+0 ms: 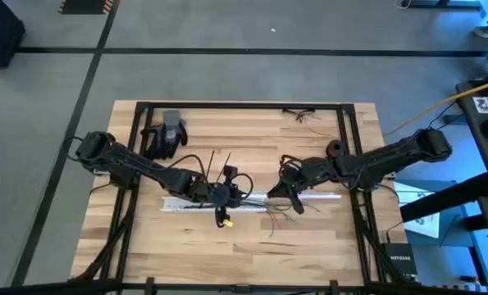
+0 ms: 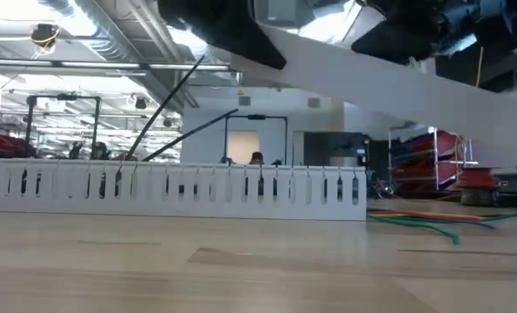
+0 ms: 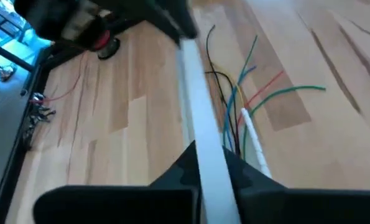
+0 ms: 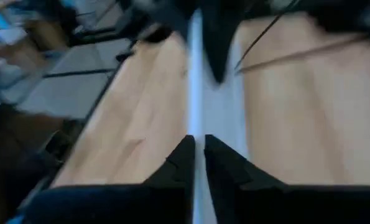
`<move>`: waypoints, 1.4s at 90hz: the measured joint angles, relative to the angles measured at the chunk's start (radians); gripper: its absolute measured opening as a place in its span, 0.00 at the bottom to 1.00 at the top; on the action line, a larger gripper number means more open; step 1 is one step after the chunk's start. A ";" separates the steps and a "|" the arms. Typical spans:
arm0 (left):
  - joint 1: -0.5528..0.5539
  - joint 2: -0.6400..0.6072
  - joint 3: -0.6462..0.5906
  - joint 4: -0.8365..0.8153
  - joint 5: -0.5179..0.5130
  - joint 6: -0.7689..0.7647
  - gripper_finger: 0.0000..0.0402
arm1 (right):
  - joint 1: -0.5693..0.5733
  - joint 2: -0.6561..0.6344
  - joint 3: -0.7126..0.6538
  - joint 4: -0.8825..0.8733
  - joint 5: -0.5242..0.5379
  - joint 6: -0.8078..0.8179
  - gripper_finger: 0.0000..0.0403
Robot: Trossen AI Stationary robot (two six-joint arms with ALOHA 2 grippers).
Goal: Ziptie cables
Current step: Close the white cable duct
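Both arms reach in over the middle of the wooden table, where a long white slotted channel lies flat along the boards. The left gripper sits near one end of that channel, and its wrist camera shows its dark fingers closed onto a flat white strip that runs away from them toward the other arm. The right gripper is partway along the same strip; seen from its own wrist, its fingers are pinched around the strip's thin edge, with the white strip stretching straight ahead to the other gripper. From table height the strip hangs in the air as a slanted white band above the slotted channel. The cables, thin strands in green, blue, red, yellow and black, lie loose on the wood just beside the channel, fanning out at their free ends and bunched closer together near the left gripper; neither gripper holds them. From above they show as fine strands spread on the table below the channel, between the two grippers. A black glove lies near the left arm's base
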State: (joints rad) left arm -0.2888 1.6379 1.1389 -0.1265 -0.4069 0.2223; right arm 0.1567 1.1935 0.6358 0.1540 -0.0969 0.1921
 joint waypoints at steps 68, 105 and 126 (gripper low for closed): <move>0.176 0.000 -0.021 0.179 0.050 -0.539 0.01 | 0.262 0.348 0.346 -0.359 1.114 -0.527 0.68; 0.173 0.000 -0.021 0.197 0.063 -0.563 0.01 | 0.263 0.413 0.345 -0.246 1.189 -0.484 0.69; 0.174 -0.001 -0.021 0.202 0.062 -0.564 0.01 | 0.253 0.418 0.345 -0.224 1.159 -0.486 0.76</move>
State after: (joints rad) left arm -0.1150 1.6367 1.1179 0.0757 -0.3447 -0.3412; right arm 0.4096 1.6116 0.9810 -0.0695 1.0616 -0.2939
